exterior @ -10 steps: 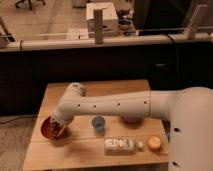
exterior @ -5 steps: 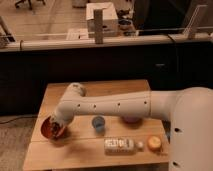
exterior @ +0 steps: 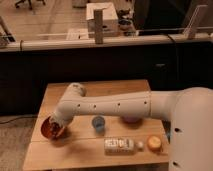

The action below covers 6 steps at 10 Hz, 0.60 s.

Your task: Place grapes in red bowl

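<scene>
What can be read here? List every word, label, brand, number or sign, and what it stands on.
No text can be read.
Bottle lying on the table: its label is too blurred to read.
White box in the background: no print can be made out.
Gripper, down at the red bowl: no marking shows.
</scene>
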{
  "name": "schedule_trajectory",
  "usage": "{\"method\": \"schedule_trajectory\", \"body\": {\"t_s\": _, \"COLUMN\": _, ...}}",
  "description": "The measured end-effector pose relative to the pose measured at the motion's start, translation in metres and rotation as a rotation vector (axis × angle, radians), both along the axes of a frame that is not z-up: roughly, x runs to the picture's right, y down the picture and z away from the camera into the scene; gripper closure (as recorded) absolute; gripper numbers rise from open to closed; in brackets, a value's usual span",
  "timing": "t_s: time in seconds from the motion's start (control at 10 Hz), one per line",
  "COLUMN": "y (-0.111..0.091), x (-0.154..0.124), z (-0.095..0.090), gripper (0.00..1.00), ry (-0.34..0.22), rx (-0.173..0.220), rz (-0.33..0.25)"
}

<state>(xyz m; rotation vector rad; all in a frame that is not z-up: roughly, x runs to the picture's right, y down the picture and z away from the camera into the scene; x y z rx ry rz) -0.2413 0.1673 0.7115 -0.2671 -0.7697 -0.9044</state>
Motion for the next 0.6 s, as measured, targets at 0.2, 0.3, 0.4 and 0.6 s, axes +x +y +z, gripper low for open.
{"method": "schedule_trajectory", "body": {"t_s": 0.2, "y": -0.001, "x": 0.000, "z": 0.000, "gripper": 0.82, "ry": 0.001, "rx": -0.001, "rz": 0.000}}
{"method": "schedule_trajectory", "body": {"t_s": 0.3, "y": -0.002, "x": -0.002, "z": 0.004, "gripper": 0.90, "ry": 0.007, "rx": -0.001, "rz": -0.004}}
{"method": "schedule_trajectory", "body": {"t_s": 0.4, "y": -0.003, "x": -0.005, "z": 0.012, "gripper": 0.97, "ry": 0.010, "rx": -0.005, "rz": -0.014}}
{"method": "schedule_trajectory", "body": {"t_s": 0.6, "y": -0.006, "x": -0.016, "z": 0.029, "gripper": 1.00, "ry": 0.013, "rx": -0.006, "rz": -0.034}}
